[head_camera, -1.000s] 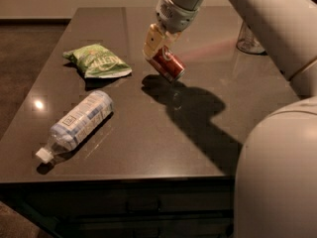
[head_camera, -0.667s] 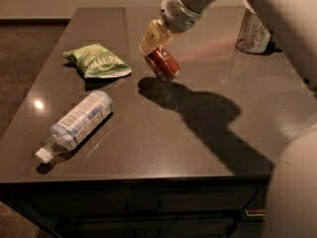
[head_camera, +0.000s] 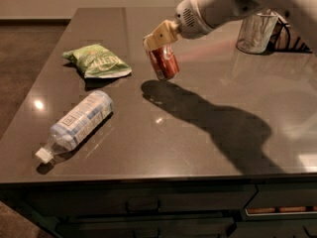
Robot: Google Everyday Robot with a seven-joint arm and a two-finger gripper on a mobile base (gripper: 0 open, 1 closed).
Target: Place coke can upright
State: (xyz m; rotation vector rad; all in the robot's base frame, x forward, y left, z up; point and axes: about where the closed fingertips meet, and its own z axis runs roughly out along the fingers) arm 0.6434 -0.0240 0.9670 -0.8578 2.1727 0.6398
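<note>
Since a second ago the arm's white bulk has left the near right corner, and the can (head_camera: 164, 63) now hangs closer to upright, its top leaning toward the left edge. It has hardly changed place, sitting over the middle of the counter (head_camera: 124, 150), nearer the far edge than the near one. The gripper (head_camera: 159, 42) reaches in from the far right and is clamped on the can's upper end, with tan fingers (head_camera: 162, 32) on either side of the rim. The can's lower end sits just over its own shadow; whether it touches the counter I cannot tell.

A green chip bag (head_camera: 97, 61) lies toward the far left, well apart from the can. A clear bottle (head_camera: 79, 120) lies on its side near the left edge, cap pointing at the near left corner. A clear cup (head_camera: 256, 31) stands by the far right corner.
</note>
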